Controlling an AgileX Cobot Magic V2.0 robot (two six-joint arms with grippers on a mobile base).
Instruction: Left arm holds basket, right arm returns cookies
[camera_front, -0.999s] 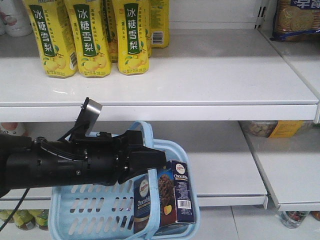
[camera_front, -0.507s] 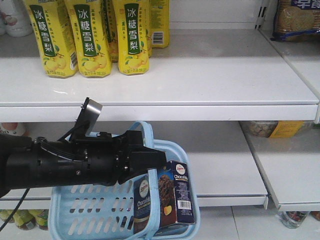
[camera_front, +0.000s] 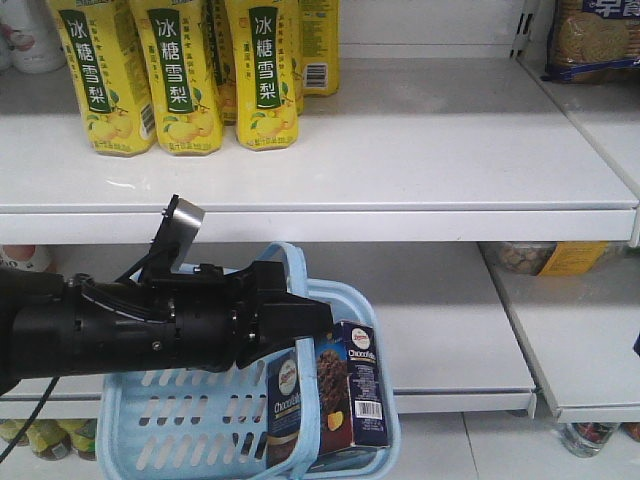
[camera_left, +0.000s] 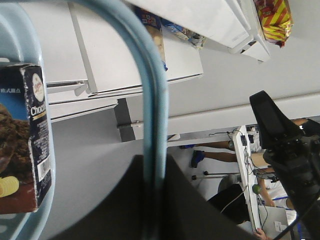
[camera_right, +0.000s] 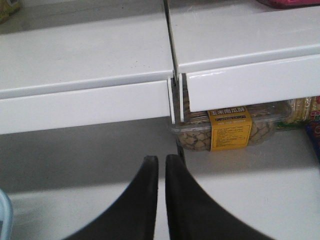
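Basket held, cookies not yet picked: the return half is all left to do.

Left arm (camera_front: 150, 325) comes in from the left of the front view, and the left gripper (camera_front: 310, 318) is clamped on the hoop handle (camera_front: 292, 262) of the basket (camera_front: 150, 420), so the hold part looks done. The cookies (camera_front: 345, 395) stand upright in the basket's right end, lower centre of frame, touched by nothing. The right gripper (camera_right: 161, 200) is empty, its fingers nearly together with only a slit between, facing the shelf edge (camera_right: 85, 102) rather than the box. Left to do, by my read: reach in, grip the box, lift it out, set it on a shelf. In the way are the handle and the left gripper, just above the box. Around: yellow drink bottles (camera_front: 180, 70) upper left, and a clear biscuit pack (camera_right: 227, 127) under the shelf edge, right of centre.
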